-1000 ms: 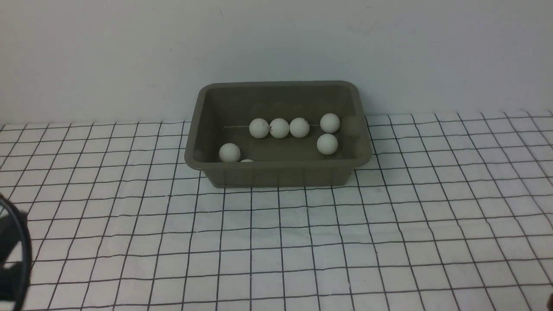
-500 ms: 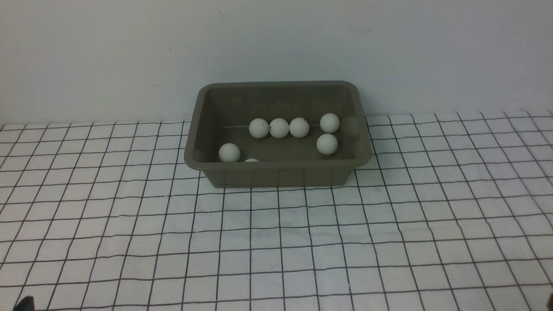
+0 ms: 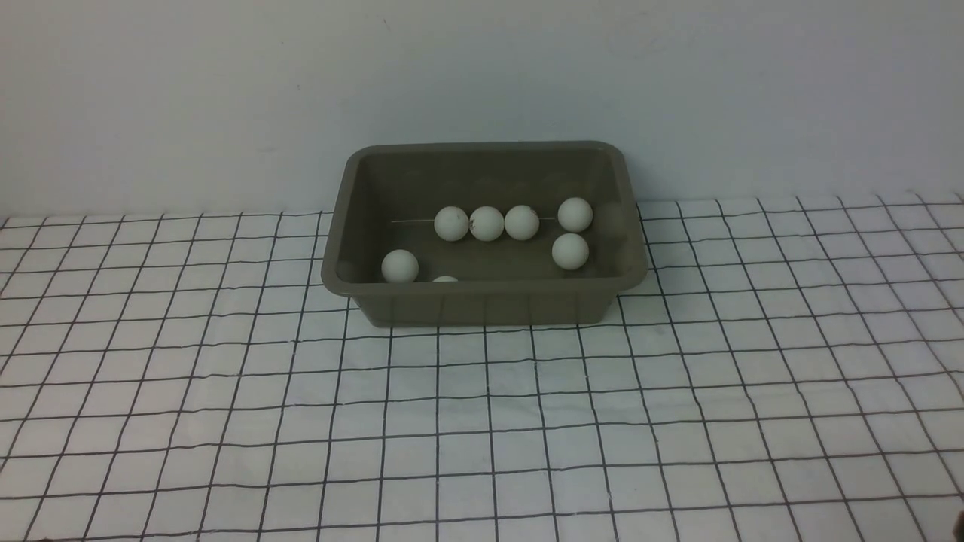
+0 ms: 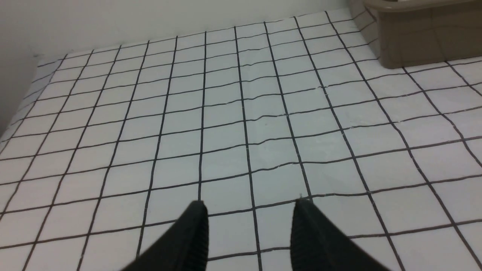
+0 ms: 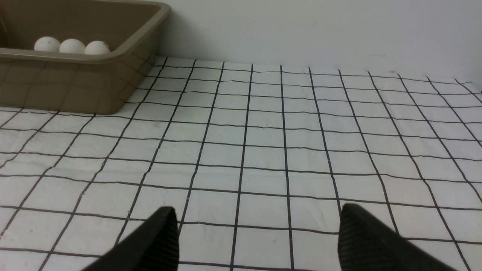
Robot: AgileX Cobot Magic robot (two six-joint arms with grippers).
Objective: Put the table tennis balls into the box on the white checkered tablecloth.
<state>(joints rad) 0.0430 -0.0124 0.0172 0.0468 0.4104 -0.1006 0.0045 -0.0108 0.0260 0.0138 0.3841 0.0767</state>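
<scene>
Change: left arm gone from the front view's lower left; low ball shifted right.
Balls [image 3: 487, 223]: seven in box [image 3: 482, 301]; cloth [image 3: 482, 421] bare.
Left fingers [image 4: 249, 229]: apart, nothing between.
Right fingers [image 5: 257, 233]: spread, empty.
Verdict: task looks complete.

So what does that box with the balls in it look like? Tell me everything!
The box is a dull olive-grey tub that looks like plastic, rectangular with rounded corners, a flared rim and sloping walls. It sits flat and upright on the checkered tablecloth, close to the wall. Seven white balls lie inside; one barely peeks over the near rim. No gripper touches it.
</scene>
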